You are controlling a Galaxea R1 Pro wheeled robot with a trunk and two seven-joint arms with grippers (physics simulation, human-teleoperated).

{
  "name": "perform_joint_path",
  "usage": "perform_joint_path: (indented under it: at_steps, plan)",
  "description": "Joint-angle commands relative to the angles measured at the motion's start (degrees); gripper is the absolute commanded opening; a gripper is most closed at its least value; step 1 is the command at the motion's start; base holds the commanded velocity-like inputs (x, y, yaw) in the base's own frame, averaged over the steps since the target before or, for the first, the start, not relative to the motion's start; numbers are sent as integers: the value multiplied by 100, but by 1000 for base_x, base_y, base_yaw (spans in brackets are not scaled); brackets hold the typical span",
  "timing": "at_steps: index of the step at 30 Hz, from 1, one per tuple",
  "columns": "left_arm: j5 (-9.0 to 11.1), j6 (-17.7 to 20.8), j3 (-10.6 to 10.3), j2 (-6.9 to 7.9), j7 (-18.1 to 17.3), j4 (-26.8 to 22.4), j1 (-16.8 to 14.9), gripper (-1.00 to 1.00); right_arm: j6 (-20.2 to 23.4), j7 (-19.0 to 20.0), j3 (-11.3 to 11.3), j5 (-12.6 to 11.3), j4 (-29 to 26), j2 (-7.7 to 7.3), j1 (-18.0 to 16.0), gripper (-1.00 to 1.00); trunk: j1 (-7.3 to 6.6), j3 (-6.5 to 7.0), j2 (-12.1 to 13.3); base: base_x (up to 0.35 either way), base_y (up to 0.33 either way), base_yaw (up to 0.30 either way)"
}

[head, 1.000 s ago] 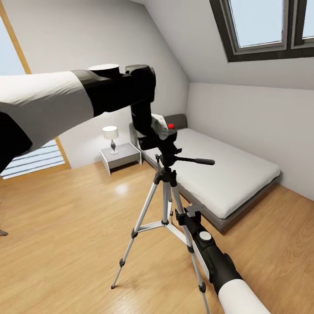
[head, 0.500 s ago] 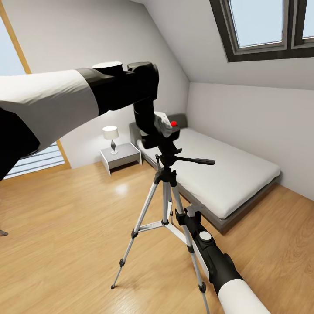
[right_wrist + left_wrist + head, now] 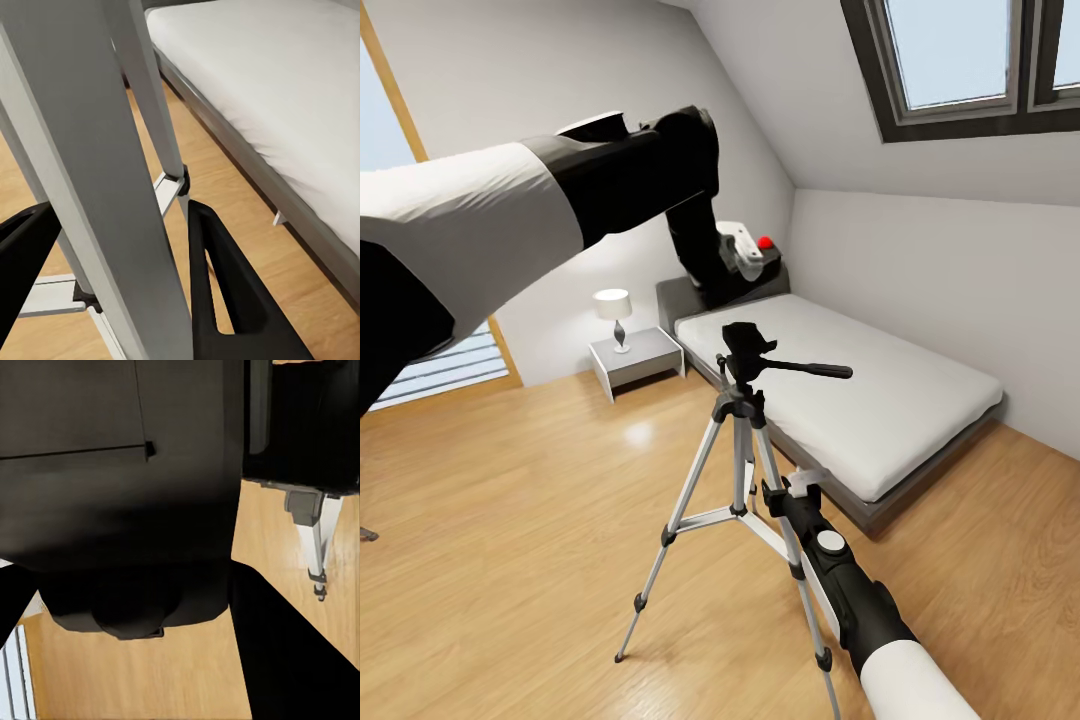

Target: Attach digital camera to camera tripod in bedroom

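Your left arm reaches out high; left gripper (image 3: 738,272) holds camera (image 3: 745,252) above tripod (image 3: 743,420) head, apart. Right gripper (image 3: 112,255) fingers straddle tripod leg at 6 o'clock, grip unclear.

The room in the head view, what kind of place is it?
Most likely an attic bedroom: a low bed with a white mattress, a lamp on a nightstand, and skylights in the sloped ceiling.
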Motion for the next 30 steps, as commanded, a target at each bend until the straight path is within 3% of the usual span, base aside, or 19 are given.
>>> perform_joint_path:
  at_steps: [1,11,14,17,20,30]
  plan:
    - [35,25,-7,-4,15,-23,-14,-100,11,8,3,47,9,2,1,-100,4,-14,-10,0,0,0]
    - [54,41,30,-29,3,-319,-14,-100,11,8,3,47,9,2,-1,-100,4,-14,-10,0,0,0]
    - [54,44,-81,-22,-8,-428,-14,-100,11,8,3,47,9,2,-2,-100,4,-14,-10,0,0,0]
    - [61,50,-389,-9,-22,-477,-14,-100,11,8,3,47,9,2,-3,-100,4,-14,-10,0,0,0]
    - [66,53,-520,-6,-50,-500,-14,-100,11,8,3,47,9,2,-4,-100,4,-14,-10,0,0,0]
    - [72,52,-589,-10,-203,-528,191,-100,11,8,3,47,9,2,-2,-100,4,-14,-10,0,0,0]
